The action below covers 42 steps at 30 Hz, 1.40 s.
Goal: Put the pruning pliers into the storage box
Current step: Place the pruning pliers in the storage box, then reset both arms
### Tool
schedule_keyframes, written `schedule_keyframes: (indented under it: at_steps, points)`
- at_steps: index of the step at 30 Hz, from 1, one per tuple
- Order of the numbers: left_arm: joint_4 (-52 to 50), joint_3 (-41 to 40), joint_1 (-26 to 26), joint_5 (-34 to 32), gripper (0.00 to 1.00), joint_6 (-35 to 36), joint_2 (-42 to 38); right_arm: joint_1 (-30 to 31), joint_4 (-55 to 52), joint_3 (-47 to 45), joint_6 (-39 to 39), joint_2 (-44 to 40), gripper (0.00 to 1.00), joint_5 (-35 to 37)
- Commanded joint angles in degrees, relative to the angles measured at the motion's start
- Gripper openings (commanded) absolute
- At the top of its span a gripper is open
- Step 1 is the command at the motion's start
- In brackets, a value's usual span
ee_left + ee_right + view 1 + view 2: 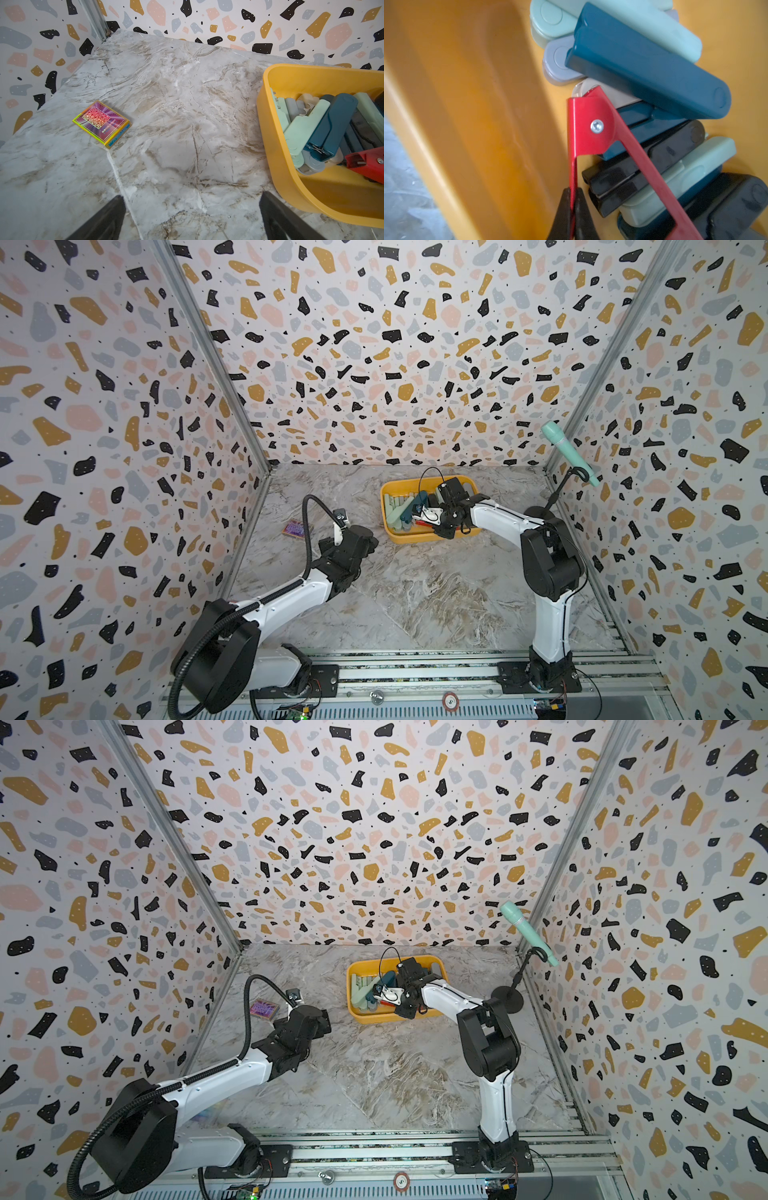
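Observation:
The yellow storage box [409, 538] [374, 1020] stands at the back of the marble table and holds several staplers [330, 122] in teal, mint, grey and black. My right gripper [573, 190] reaches down into the box and is shut on one thin arm of the red pruning pliers [591, 116]. The red pliers rest against the pile beside the box's inner wall [477, 104]. My left gripper [192, 199] is open with nothing between its fingers. It hovers over bare table just left of the box, as a top view shows [370, 541].
A small purple patterned card box [297, 527] [101, 122] lies on the table at the left, near the wall. A mint-green microphone [569, 452] on a black stand [507, 998] rises at the back right. Patterned walls close in three sides.

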Motion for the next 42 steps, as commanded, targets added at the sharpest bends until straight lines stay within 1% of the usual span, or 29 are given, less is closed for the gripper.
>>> schedule_keyframes:
  at_steps: [1, 2, 4, 5, 6, 12, 17, 20, 25, 29, 31, 33, 36, 38, 40, 41, 42]
  points:
    - [0.2, 0.9, 0.3, -0.4, 1.0, -0.1, -1.0, 0.3, -2.3, 1.5, 0.5, -0.7, 0.14, -0.3]
    - [0.2, 0.7, 0.3, -0.6, 0.99, -0.2, -1.3, 0.3, -2.2, 1.4, 0.3, -1.1, 0.19, -0.4]
    - [0.4, 0.5, 0.3, -0.7, 0.99, -0.1, -1.5, 0.3, -1.4, 1.1, 0.2, -1.8, 0.31, -0.2]
    - [0.4, 0.4, 0.3, -0.7, 0.99, -0.2, -1.5, 0.3, -0.9, 0.8, 0.2, -2.2, 0.36, 0.2]
    - [0.5, 0.5, 0.3, -0.7, 0.99, -0.1, -1.4, 0.2, -0.4, 0.7, 0.4, -2.5, 0.38, 0.5]
    - [0.4, 0.8, 0.3, -0.5, 0.99, -0.2, -0.9, -0.1, 4.9, -1.5, 2.5, -6.2, 0.4, 1.9]
    - [0.3, 0.4, 0.3, -1.1, 1.0, -0.3, -1.6, -1.7, 13.3, -6.7, 6.9, -12.8, 0.42, 1.3]
    - [0.5, 0.2, 0.3, -1.7, 1.0, -0.4, -2.0, -3.7, 21.2, -12.2, 12.1, -17.9, 0.43, 1.6]
    - [0.6, 0.0, 0.3, -3.6, 1.0, -0.1, -2.2, -9.9, 38.5, -26.8, 25.8, -28.7, 0.46, 2.3]
    - [1.2, -0.4, 0.3, -6.9, 1.0, 0.8, -2.6, -15.4, 48.7, -39.3, 35.6, -35.3, 0.5, 1.9]
    - [2.3, -1.2, 0.3, -10.5, 1.0, 1.9, -2.9, -17.5, 53.7, -45.9, 39.1, -37.9, 0.52, 3.4]
    - [4.6, -2.5, 0.3, -14.3, 1.0, 3.7, -3.4, -18.6, 61.3, -53.1, 41.5, -39.7, 0.55, 7.1]
    - [11.3, -5.3, 0.4, -18.8, 0.99, 9.3, -4.6, -22.1, 74.7, -62.4, 45.3, -39.5, 0.6, 10.5]
    - [18.7, -8.0, 0.5, -21.3, 1.0, 13.2, -5.4, -23.5, 73.9, -62.3, 45.7, -39.1, 0.6, 13.7]
    - [27.7, -11.9, 0.8, -23.1, 1.0, 16.9, -5.7, -25.4, 78.5, -63.1, 45.6, -38.5, 0.61, 11.3]
    - [31.2, -13.3, 1.0, -23.5, 0.99, 18.2, -5.7, -25.7, 81.6, -63.7, 44.3, -38.0, 0.63, 10.6]
    - [34.4, -14.7, 1.4, -24.2, 0.99, 19.5, -5.4, -25.7, 84.5, -64.3, 43.1, -37.4, 0.65, 11.1]
